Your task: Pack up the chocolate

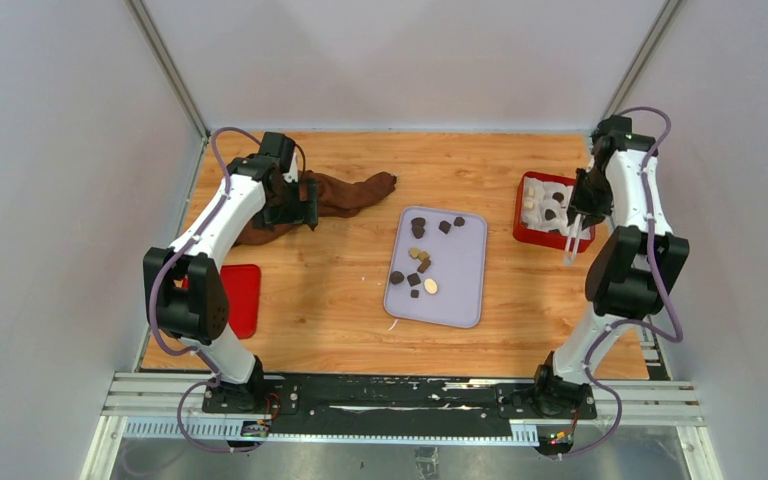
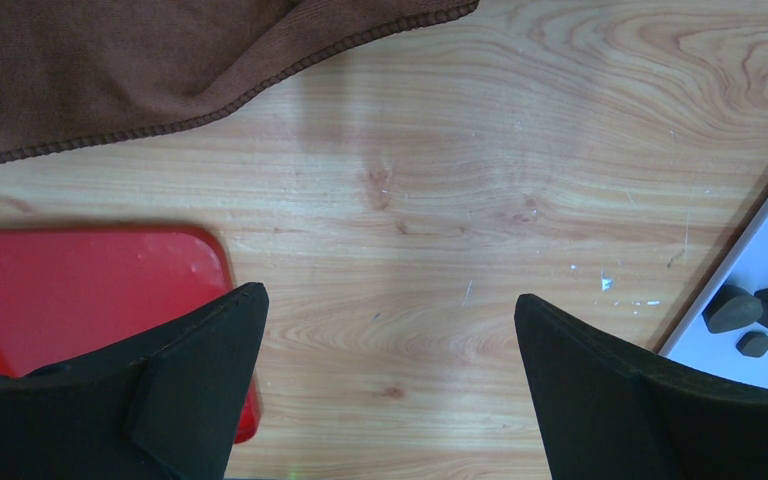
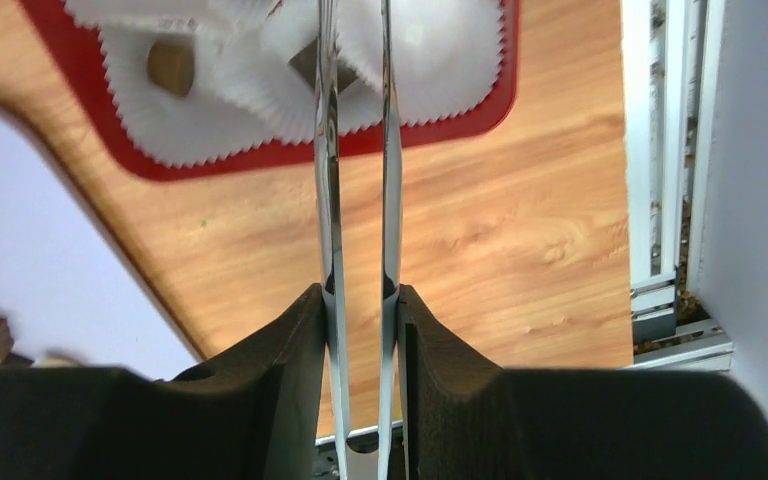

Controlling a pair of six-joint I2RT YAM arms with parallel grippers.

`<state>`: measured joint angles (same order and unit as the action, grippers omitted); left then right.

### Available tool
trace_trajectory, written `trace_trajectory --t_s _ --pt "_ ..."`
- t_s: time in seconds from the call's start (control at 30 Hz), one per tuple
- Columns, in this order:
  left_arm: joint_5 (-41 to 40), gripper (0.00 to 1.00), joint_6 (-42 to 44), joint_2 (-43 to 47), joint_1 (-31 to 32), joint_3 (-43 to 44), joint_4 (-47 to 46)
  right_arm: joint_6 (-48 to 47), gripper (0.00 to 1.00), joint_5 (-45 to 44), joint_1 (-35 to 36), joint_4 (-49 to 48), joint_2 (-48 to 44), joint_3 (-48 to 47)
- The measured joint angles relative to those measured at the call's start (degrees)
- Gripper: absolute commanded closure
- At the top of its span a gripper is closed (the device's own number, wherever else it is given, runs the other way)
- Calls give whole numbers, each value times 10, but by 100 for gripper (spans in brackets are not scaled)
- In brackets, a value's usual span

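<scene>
Right tool [image 3: 360, 300] pinches tweezers [image 3: 328, 150] over the red box [image 3: 80, 80] (a pale streak from overhead) — left tool [image 2: 390, 310] gapes empty.

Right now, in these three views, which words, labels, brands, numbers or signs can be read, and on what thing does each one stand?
None can be read.
The tray, the red box, the red lid, the brown cloth, the chocolate pieces and the tongs show no writing.
The small board at the left arm's base: too small to tell.
</scene>
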<state>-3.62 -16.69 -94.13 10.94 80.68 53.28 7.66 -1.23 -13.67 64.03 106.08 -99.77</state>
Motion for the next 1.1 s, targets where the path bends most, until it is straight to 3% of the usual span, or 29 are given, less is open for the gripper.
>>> trace_trajectory --t_s 0.13,0.33,0.67,1.1 --pt "2 0 0 0 0 0 0 0 100 15 33 3 -50 46" --pt "2 0 2 0 0 0 0 -1 99 56 162 23 -74 82" --pt "1 0 2 16 0 -13 0 12 68 97 368 37 -38 98" --pt "-3 0 2 42 0 -28 0 17 60 63 388 31 60 74"
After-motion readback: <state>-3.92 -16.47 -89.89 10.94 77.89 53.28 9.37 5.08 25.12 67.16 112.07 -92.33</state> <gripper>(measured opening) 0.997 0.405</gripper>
